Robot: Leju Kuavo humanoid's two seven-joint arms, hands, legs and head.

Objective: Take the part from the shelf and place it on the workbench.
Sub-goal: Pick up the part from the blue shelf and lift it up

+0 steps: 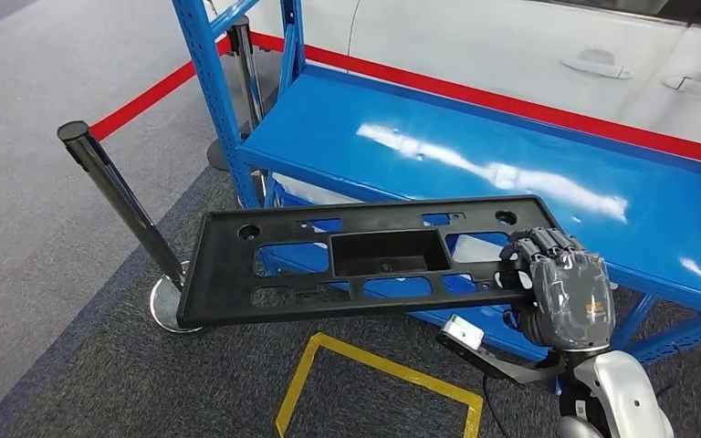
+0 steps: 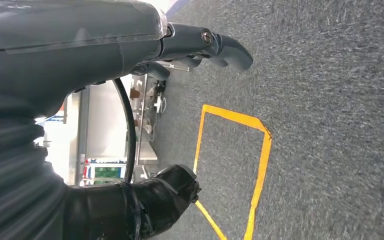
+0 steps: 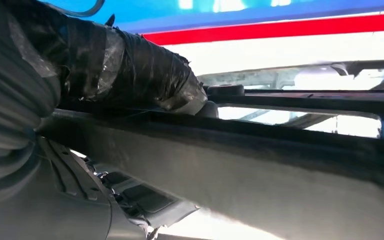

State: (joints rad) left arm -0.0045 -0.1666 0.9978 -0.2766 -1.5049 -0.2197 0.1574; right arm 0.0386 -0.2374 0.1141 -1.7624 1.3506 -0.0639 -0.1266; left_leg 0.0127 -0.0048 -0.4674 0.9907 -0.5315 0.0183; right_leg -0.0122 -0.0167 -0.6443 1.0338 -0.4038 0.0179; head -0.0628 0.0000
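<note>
A long black plastic part [image 1: 365,260], flat with a rectangular recess in its middle and several cut-out openings, hangs in the air in front of a blue metal shelf [image 1: 475,164]. It lies roughly level across the centre of the head view, apart from the shelf's surface, with its free end reaching toward 9 o'clock.

The robot's right hand [image 1: 561,287], at about 4 o'clock in the head view, grips the part's right end. Its dark fingers [image 1: 534,246] curl over the top edge. In the right wrist view, the taped thumb [image 3: 145,75] presses against the part's edge.

In the left wrist view, the left hand [image 2: 130,125] hangs above grey carpet [image 2: 330,125], fingers [image 2: 227,50] apart and holding nothing.

Yellow tape [image 1: 379,383] marks a square on the carpet at 6 o'clock. A dark stanchion post [image 1: 119,192] stands at 9 o'clock with a red barrier strap [image 1: 146,100]. A white car [image 1: 557,55] is behind the shelf.
</note>
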